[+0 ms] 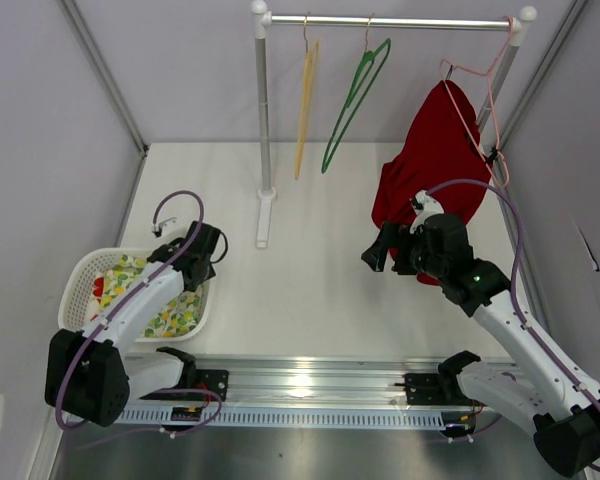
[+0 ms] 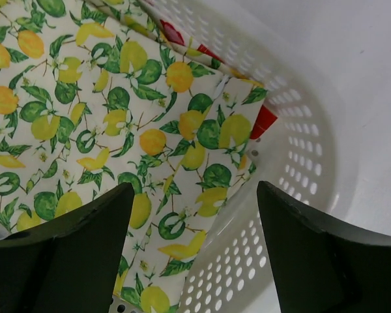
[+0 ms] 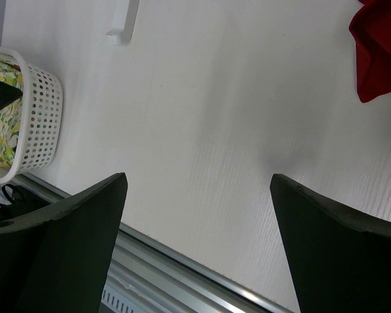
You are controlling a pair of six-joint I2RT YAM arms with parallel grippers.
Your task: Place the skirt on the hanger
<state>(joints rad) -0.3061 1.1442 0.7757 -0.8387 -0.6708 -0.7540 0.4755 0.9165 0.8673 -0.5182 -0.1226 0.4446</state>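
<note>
Skirt (image 1: 430,160): soft red cloth, draped on thin pink hanger (image 1: 477,72), far right.
Right gripper (image 3: 197,179): fingers wide apart, empty, near skirt's hem.
Left gripper (image 2: 194,192): fingers spread, empty, above lemon-print cloth (image 2: 85,98) in perforated white basket (image 2: 300,150).

This is looking like a robotics lab cell: plain grey panels (image 1: 40,120) in metal framing are enclosing a white table (image 1: 310,290), and two robot arms (image 1: 145,295) are sitting bolted to an aluminium rail (image 1: 310,380) at its near edge. A small clothes rack (image 1: 410,20) carrying hangers (image 1: 305,100) and a laundry basket (image 1: 72,285) are standing on the table.
</note>
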